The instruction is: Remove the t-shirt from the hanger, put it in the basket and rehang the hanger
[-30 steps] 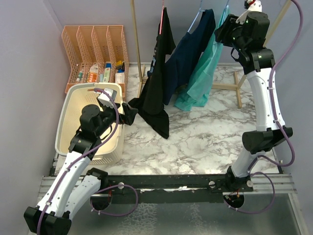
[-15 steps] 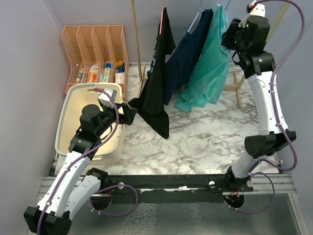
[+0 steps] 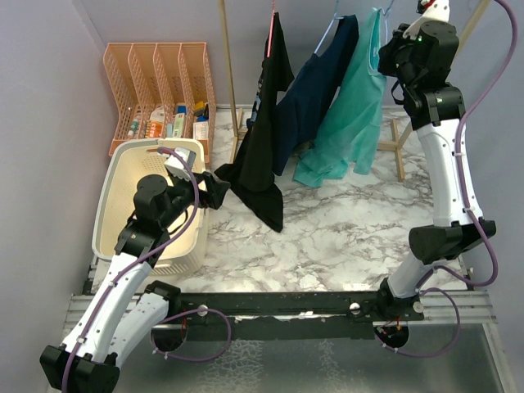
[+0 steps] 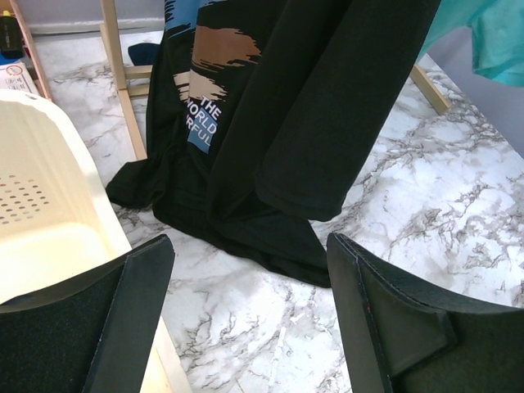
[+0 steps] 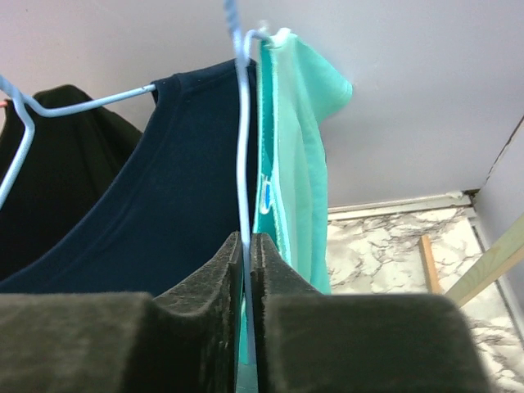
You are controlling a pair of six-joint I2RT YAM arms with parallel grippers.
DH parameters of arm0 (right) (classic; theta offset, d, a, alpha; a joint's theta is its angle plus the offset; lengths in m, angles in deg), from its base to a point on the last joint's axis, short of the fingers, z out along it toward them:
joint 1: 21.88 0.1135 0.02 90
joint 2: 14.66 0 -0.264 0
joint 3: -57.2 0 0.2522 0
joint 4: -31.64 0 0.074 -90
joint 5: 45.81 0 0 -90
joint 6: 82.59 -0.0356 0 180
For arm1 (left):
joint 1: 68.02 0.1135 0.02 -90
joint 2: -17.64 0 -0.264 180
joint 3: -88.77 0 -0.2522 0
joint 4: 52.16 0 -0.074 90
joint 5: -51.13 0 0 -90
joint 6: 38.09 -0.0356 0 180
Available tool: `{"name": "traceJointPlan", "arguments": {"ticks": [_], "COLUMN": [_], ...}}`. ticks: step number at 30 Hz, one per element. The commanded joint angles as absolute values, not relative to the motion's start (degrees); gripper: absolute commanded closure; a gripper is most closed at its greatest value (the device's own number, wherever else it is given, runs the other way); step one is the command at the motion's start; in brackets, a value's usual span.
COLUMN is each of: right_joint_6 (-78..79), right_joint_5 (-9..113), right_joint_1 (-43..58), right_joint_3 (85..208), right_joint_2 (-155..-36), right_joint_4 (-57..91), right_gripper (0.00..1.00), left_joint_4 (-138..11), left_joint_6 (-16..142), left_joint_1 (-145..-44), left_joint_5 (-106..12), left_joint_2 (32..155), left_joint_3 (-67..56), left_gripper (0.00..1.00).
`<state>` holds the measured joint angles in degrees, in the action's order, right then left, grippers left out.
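Note:
A teal t-shirt (image 3: 352,106) hangs on a light blue wire hanger (image 5: 242,147) at the back right. My right gripper (image 3: 391,51) is high up beside it, shut on the hanger's wire (image 5: 246,241). In the right wrist view the teal t-shirt (image 5: 291,164) is to the right of the wire. A navy t-shirt (image 3: 315,90) hangs on its own hanger to the left (image 5: 164,196). A black t-shirt (image 3: 266,139) hangs further left, its hem lying on the table (image 4: 311,106). My left gripper (image 3: 221,187) is open and empty, well higher than that hem (image 4: 250,278).
A cream laundry basket (image 3: 123,205) stands at the left, close under my left arm (image 4: 41,213). A peach file rack (image 3: 160,90) with small items stands behind it. Wooden rack posts (image 3: 229,74) and a wooden foot (image 3: 397,147) stand on the marble table.
My right gripper has moved up and to the right with the hanger. The teal t-shirt has gone with it but still hangs at about the same height. The left arm has not moved.

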<state>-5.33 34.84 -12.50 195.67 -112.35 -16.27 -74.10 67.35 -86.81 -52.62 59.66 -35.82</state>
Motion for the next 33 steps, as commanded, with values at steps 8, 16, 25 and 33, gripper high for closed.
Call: {"name": "traceJointPlan", "arguments": {"ticks": [8,16,25,33], "right_joint_6": [-2.8,-0.1,-0.9,-2.8], "right_joint_5": [39.4,38.9,37.3,41.1], "right_joint_1": [-12.6,-12.6,-12.6,-12.6], "right_joint_3": [198.3,200.8,192.8,177.4], "right_joint_2": [-114.6,-112.0,-103.9,-88.8], "right_joint_4": [-9.0,-6.9,-7.5,-13.1], "right_gripper": [0.99,0.99,0.99,0.99], "left_joint_4": [-72.2,-72.1,-71.8,-67.1], "left_joint_6": [67.3,67.3,67.2,66.7], "left_joint_1": [-86.9,-86.9,-86.9,-87.0], "left_joint_5": [-53.5,-53.5,-53.4,-56.8], "left_joint_2": [58.5,58.3,58.0,57.5], "left_joint_3": [-36.3,-36.3,-36.2,-35.5], "left_gripper": [0.24,0.25,0.05,0.01]}}
